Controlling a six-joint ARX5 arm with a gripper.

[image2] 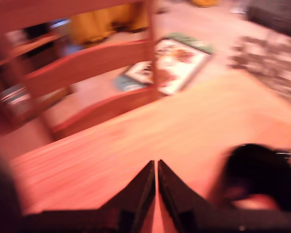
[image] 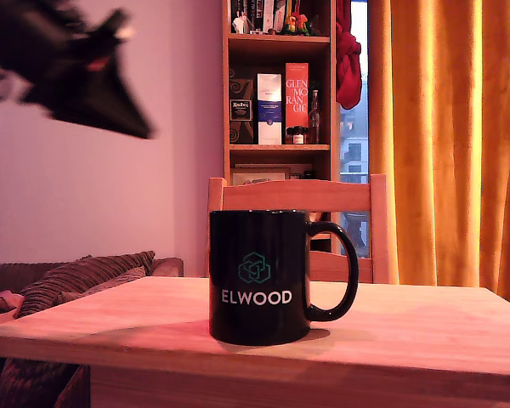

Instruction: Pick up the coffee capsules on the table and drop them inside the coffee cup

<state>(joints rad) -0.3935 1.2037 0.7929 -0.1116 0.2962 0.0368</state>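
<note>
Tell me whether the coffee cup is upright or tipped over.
Upright. The coffee cup stands on its base on the table, rim level, handle to the exterior view's right.

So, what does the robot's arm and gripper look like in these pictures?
The gripper has two black, wedge-shaped fingers that taper to thin tips. In the exterior view the arm is a blurred black angular shape with a small reddish spot. No cables or markings can be made out.
</note>
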